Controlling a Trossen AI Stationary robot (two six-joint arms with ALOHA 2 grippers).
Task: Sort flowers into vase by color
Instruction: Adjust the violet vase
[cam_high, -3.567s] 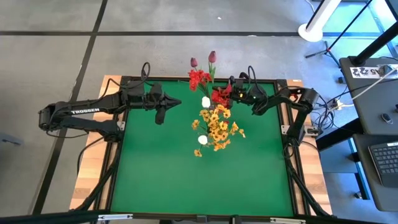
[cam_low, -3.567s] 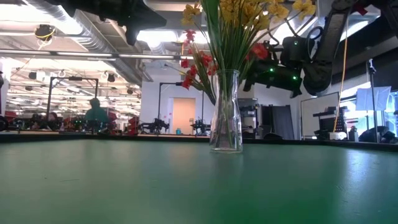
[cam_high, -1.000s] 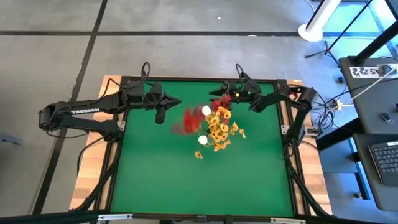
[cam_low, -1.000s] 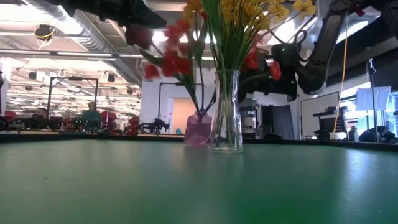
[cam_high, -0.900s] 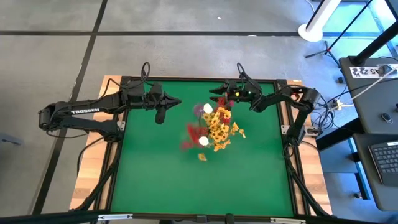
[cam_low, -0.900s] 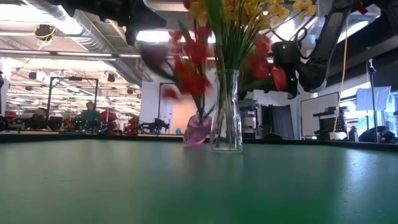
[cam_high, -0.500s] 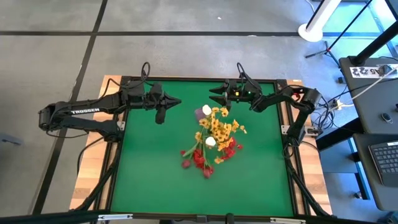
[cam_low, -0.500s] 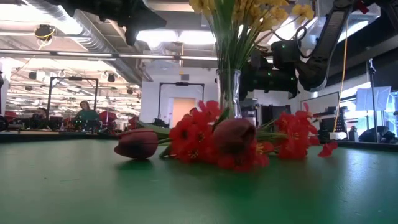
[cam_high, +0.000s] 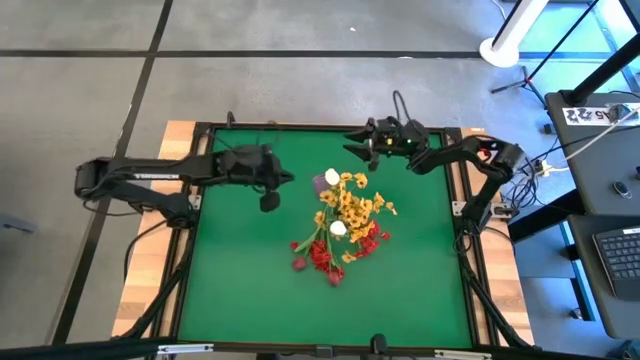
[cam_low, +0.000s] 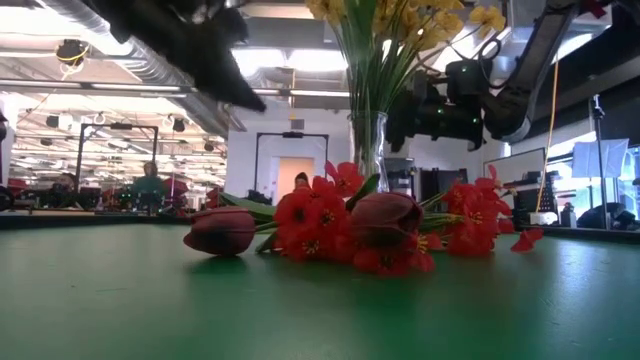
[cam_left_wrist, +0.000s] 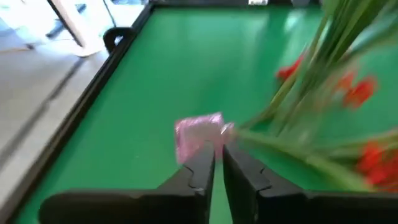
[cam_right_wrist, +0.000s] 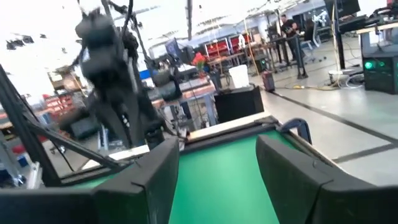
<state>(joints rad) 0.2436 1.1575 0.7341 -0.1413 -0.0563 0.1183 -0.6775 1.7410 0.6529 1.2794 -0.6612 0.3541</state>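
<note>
Flowers first: yellow blossom clusters standing in the clear vase at mid-table; red blossom clusters and dark maroon buds lying flat on the green table in front of it, beside a small pink vase. Likely light, floppy, easily crushed at the heads; best pinched on the thin stems. Left gripper near the pink vase, fingers almost together, holding nothing. Right gripper at the far edge, about half open, empty.
</note>
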